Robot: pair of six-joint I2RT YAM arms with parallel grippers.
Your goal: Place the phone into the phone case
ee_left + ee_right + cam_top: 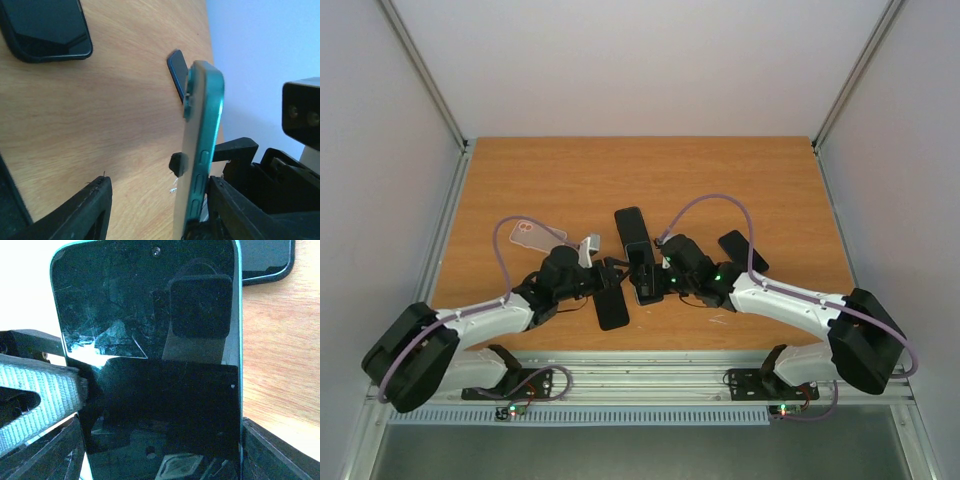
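phone (pixel 150 315): 4, maybe some already cased | clear phone case (pixel 535 235): 1

A robotics laboratory test cell is indicated; a wood-topped bench (pixel 570 170) is enclosed by plain white panels (pixel 620 60) on aluminium framing (pixel 425 70); a left arm (pixel 485 320) and a right arm (pixel 790 298) are bolted to a metal rail (pixel 650 378).

Top view: bright, even, diffuse light from overhead; soft short shadows on table (pixel 720 170). Sharp throughout, slight bend at edges. L wrist: phone (pixel 202 140) near end soft, out of focus; wood grain beyond sharper; wall (pixel 260 45) washed bluish. R wrist: glare, reflections, smudges across phone; upper-left bkgd overexposed.
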